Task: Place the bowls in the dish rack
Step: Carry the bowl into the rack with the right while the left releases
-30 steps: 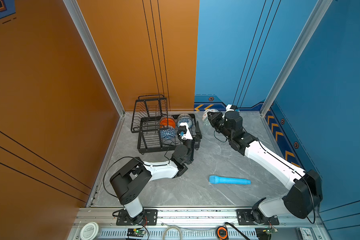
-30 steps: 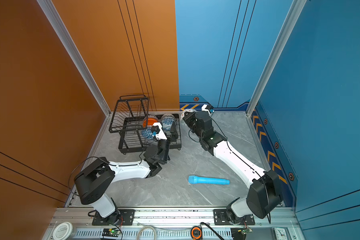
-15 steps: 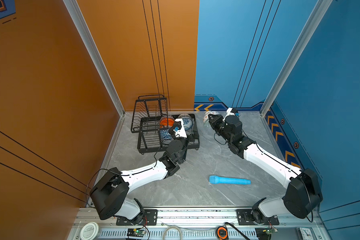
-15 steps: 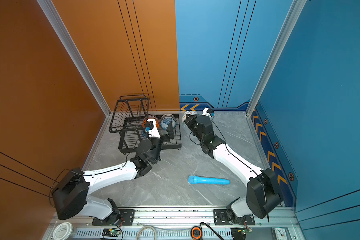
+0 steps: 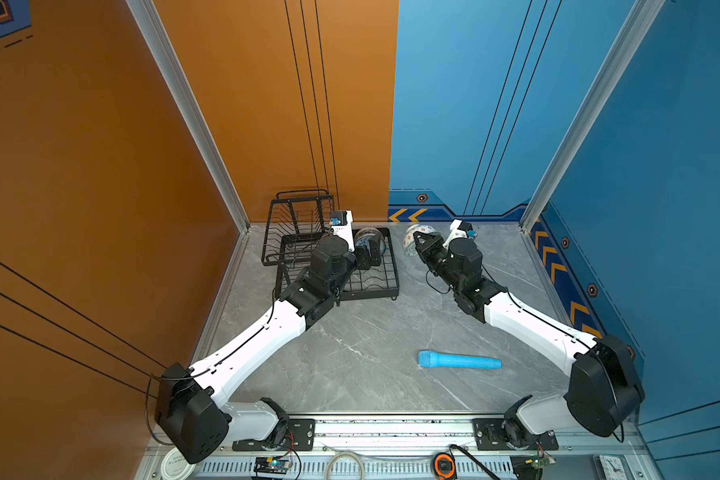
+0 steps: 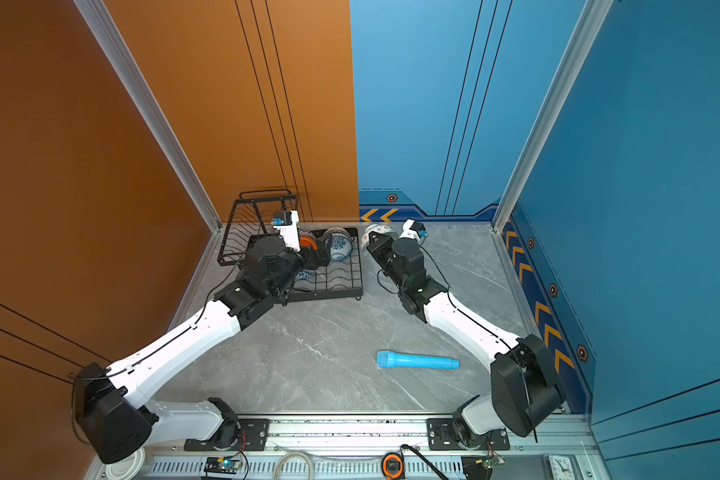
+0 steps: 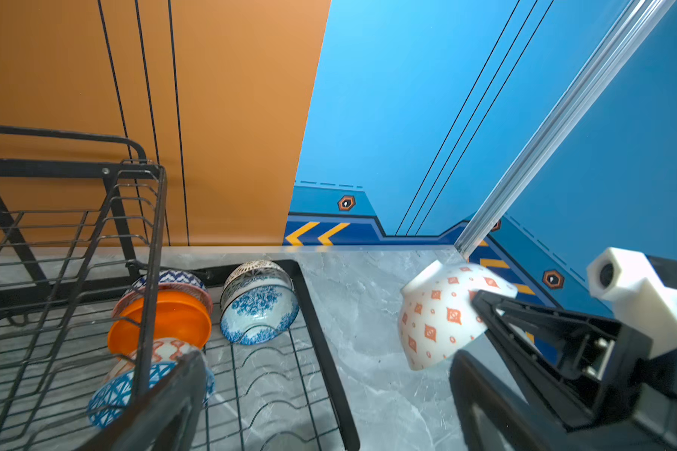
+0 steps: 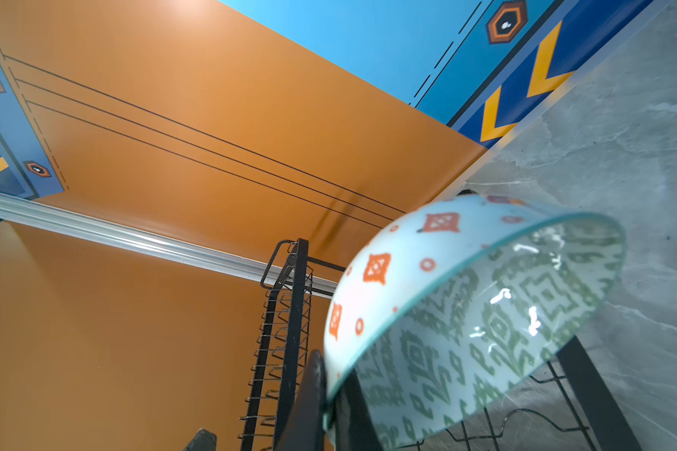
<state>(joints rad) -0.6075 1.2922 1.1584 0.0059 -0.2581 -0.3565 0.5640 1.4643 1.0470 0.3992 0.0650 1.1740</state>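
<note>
Left arm (image 5: 262, 336) farther over rack (image 5: 393, 270), bowls (image 7: 258, 312) inside

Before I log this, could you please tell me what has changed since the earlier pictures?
The left arm stretched out, carrying the left gripper deeper over the dish rack, jaws open. The right gripper stayed shut on the diamond-patterned bowl beside the rack; the racked bowls and blue cylinder look unmoved.
</note>
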